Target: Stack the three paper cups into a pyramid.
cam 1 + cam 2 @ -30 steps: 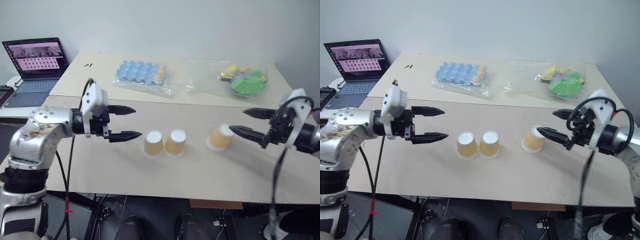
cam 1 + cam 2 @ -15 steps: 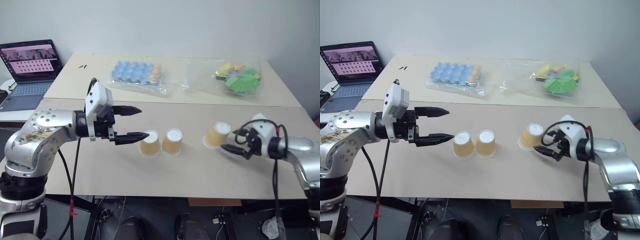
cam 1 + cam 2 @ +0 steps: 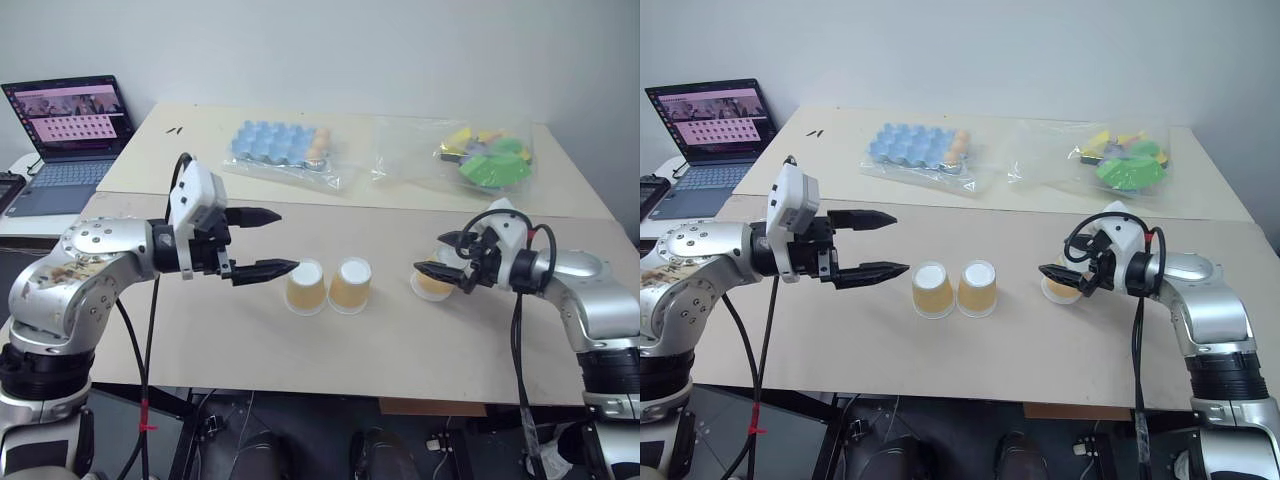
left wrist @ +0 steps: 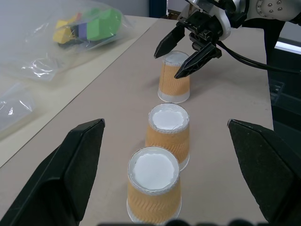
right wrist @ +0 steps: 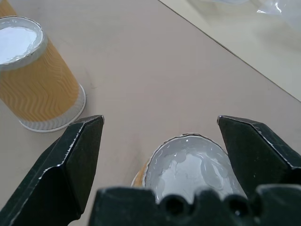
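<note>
Two paper cups [image 3: 305, 287] [image 3: 349, 285] stand upside down, side by side, near the middle of the table. The third cup [image 4: 175, 77] stands upside down, apart to the right. My right gripper [image 3: 437, 255] is open with one finger on either side of that cup's white base [image 5: 188, 167]; in the right wrist view there are gaps between it and the fingers [image 5: 70, 160]. My left gripper [image 3: 280, 240] is open and empty, hovering just left of the left cup, its lower fingertip close to the cup's top.
A laptop [image 3: 70, 120] sits at the far left. On the back table lie a blue egg tray in a plastic bag [image 3: 280, 145] and a bag of coloured blocks [image 3: 485, 160]. The table's front edge [image 3: 360, 392] runs well below the cups.
My right gripper has come in from the right and now straddles the third cup. The left gripper has stayed beside the left cup.
</note>
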### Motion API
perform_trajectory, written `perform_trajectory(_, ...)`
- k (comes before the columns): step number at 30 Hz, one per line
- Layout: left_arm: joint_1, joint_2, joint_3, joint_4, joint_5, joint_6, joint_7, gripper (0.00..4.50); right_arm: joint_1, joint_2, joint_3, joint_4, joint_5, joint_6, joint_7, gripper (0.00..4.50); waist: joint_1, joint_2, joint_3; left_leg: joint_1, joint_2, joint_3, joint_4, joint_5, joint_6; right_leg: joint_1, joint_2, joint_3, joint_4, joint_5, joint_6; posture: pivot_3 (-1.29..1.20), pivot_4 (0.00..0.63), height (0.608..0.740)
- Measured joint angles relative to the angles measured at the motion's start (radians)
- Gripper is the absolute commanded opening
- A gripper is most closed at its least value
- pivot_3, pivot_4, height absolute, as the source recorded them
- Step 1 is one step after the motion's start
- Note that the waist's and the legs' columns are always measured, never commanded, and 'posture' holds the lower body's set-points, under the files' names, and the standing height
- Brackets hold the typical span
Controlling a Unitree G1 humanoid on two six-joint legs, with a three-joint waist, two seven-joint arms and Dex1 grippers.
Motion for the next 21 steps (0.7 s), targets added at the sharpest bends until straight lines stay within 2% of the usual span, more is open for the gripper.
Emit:
perform_trajectory(6, -0.002, 0.000, -0.010, 0.002, 0.002, -0.003, 0.004, 4.47, -0.004, 0.000, -0.023, 0.037, 0.000, -0.006, -0.011, 4.50, 0.001, 0.000, 0.000, 0.000, 0.000, 0.000, 0.000, 0.000, 0.000, 0.000, 0.000, 0.000, 0.000, 0.000, 0.000, 0.00, 0.150, 0.733)
perform_trajectory(8, -0.003, 0.000, -0.012, 0.002, 0.002, -0.004, 0.004, 4.50, -0.004, 0.001, -0.026, 0.039, 0.000, -0.006, -0.012, 3.96, 0.001, 0.000, 0.000, 0.000, 0.000, 0.000, 0.000, 0.000, 0.000, 0.000, 0.000, 0.000, 0.000, 0.000, 0.000, 0.00, 0.150, 0.733)
perform_trajectory(9, -0.005, 0.000, -0.014, 0.003, 0.003, -0.005, 0.004, 4.50, -0.004, 0.004, -0.027, 0.040, 0.000, -0.006, -0.012, 3.83, 0.001, 0.000, 0.000, 0.000, 0.000, 0.000, 0.000, 0.000, 0.000, 0.000, 0.000, 0.000, 0.000, 0.000, 0.000, 0.00, 0.150, 0.733)
perform_trajectory(15, -0.015, 0.000, -0.017, 0.006, 0.008, -0.007, 0.005, 4.50, -0.005, 0.012, -0.029, 0.041, 0.000, -0.010, -0.006, 1.68, 0.001, 0.000, 0.000, 0.000, 0.000, 0.000, 0.000, 0.000, 0.000, 0.000, 0.000, 0.000, 0.000, 0.000, 0.000, 0.00, 0.150, 0.733)
perform_trajectory(21, -0.020, 0.000, -0.018, 0.018, 0.011, -0.007, 0.007, 4.50, -0.005, 0.012, -0.032, 0.040, 0.000, -0.010, -0.006, 1.68, 0.000, 0.000, 0.000, 0.000, 0.000, 0.000, 0.000, 0.000, 0.000, 0.000, 0.000, 0.000, 0.000, 0.000, 0.000, 0.00, 0.150, 0.733)
